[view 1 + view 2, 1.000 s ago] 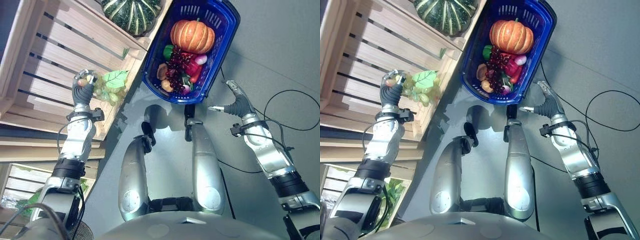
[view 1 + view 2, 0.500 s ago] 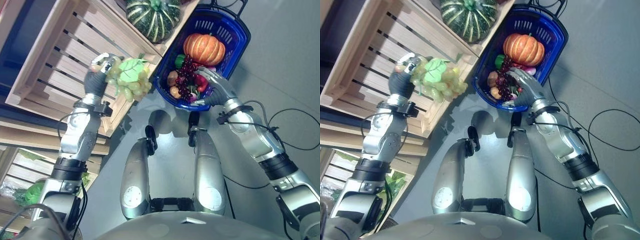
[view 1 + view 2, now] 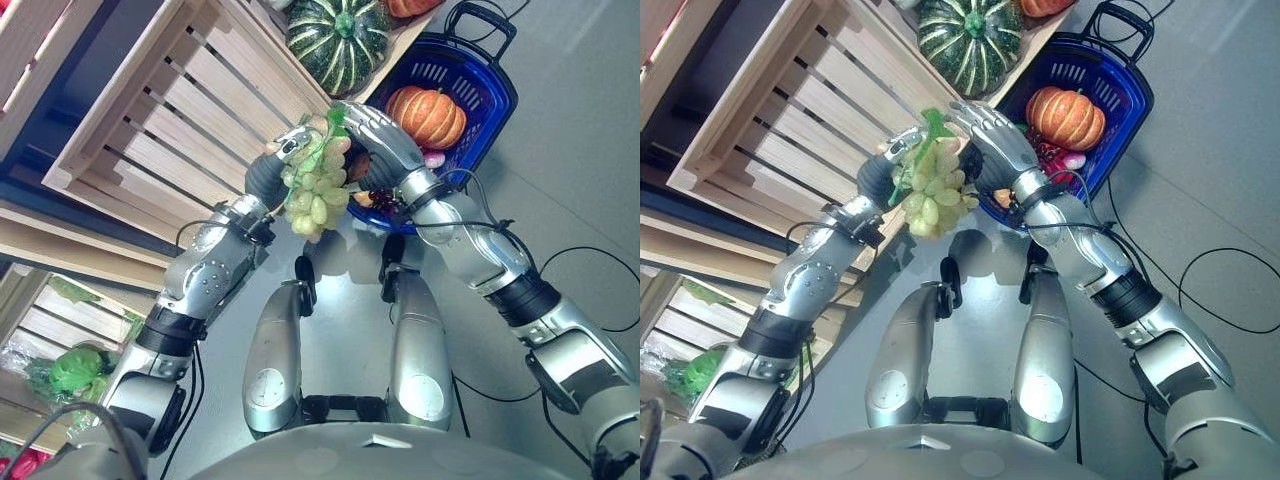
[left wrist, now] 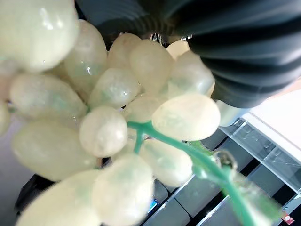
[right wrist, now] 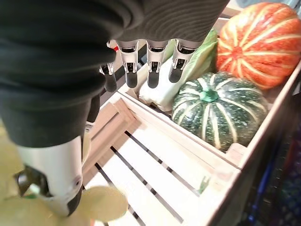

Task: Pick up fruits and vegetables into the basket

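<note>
A bunch of pale green grapes (image 3: 316,190) with a green leaf hangs in the air in front of the wooden crate. My left hand (image 3: 266,174) is shut on its top, and the left wrist view shows the grapes (image 4: 113,122) pressed close against it. My right hand (image 3: 378,136) is open beside the bunch, its straight fingers (image 5: 149,70) reaching over the leaf. The blue basket (image 3: 470,72) stands on the floor just behind the right hand. It holds an orange pumpkin (image 3: 427,116), dark purple grapes and other small produce.
A slatted wooden crate (image 3: 170,130) fills the left side, with a green striped squash (image 3: 340,42) and an orange pumpkin (image 5: 258,42) on its shelf. A lower crate holds a leafy green vegetable (image 3: 70,372). Grey floor lies to the right of the basket.
My left hand has carried the green grapes off the crate and rightwards towards the basket. My right hand has risen from beside the basket to the bunch. The camera has shifted too.
</note>
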